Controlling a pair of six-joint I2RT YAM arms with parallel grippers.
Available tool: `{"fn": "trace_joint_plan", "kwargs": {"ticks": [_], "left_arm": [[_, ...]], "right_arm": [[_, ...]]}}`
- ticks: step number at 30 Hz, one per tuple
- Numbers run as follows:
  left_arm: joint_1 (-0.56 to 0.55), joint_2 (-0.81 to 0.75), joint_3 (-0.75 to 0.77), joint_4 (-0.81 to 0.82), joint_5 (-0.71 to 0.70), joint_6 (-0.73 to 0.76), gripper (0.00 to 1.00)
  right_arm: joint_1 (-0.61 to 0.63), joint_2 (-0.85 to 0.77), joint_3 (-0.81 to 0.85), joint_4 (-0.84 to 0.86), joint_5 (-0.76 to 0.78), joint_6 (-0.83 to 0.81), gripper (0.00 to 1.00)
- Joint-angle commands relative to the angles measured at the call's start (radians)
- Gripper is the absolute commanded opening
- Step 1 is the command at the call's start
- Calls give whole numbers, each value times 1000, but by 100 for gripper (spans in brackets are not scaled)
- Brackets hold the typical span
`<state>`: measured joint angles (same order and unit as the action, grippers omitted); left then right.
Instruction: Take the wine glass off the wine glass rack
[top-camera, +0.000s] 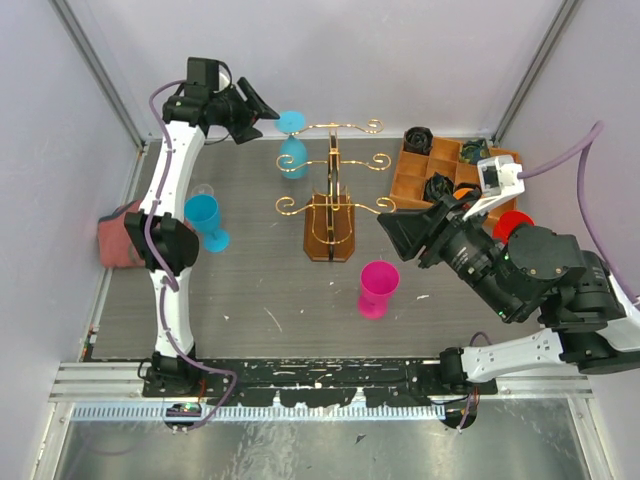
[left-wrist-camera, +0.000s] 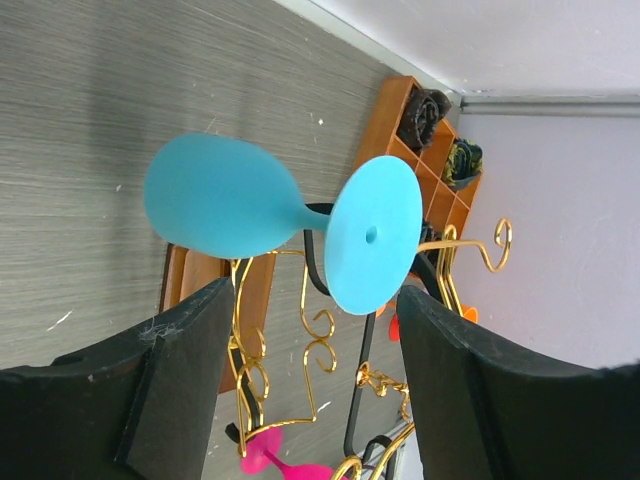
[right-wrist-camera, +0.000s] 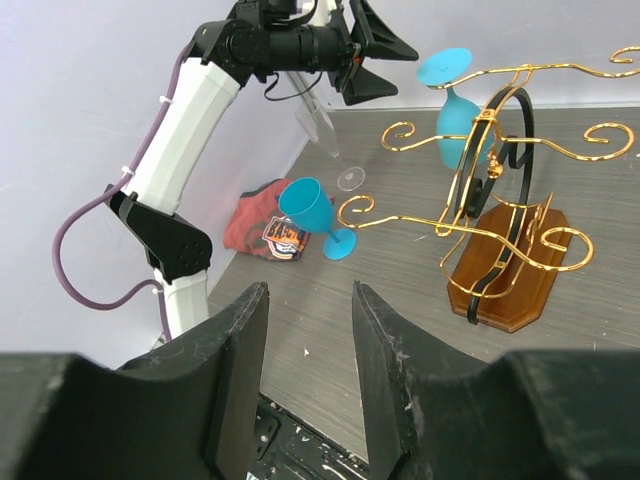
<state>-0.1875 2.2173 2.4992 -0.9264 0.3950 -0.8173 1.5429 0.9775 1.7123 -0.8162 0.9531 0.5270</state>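
Grey wood-grain worktop (top-camera: 260, 300) carries the gold wire wine glass rack on a brown wooden base (top-camera: 331, 215). A matte turquoise wine glass (left-wrist-camera: 225, 200) hangs upside down from its far-left arm. The left tool (left-wrist-camera: 312, 300) stands apart, flanking the foot (no contact visible), and the right tool (right-wrist-camera: 308, 300) is apart and empty.

— Where is there open room?
— Bare surface (top-camera: 270, 290) lies in front of the rack (top-camera: 332, 225), between the standing blue glass (top-camera: 207, 220) and the pink cup (top-camera: 378, 288).
— And up by the left claw (top-camera: 265, 120)?
— The hanging glass (top-camera: 292, 140) is just ahead of its spread jaws, and gold scroll arms crowd close behind it.
— The right side?
— The right claw (top-camera: 398, 232) sits between rack and tray (top-camera: 400, 175), with a scroll tip near it.
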Motion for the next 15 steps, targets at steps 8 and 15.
{"fn": "trace_joint_plan", "kwargs": {"ticks": [8, 15], "left_arm": [[-4, 84, 55, 99, 46, -65, 66], [-10, 85, 12, 145, 71, -97, 51]], "right_arm": [[1, -65, -57, 9, 74, 35, 44], [0, -84, -63, 5, 94, 41, 44]]}}
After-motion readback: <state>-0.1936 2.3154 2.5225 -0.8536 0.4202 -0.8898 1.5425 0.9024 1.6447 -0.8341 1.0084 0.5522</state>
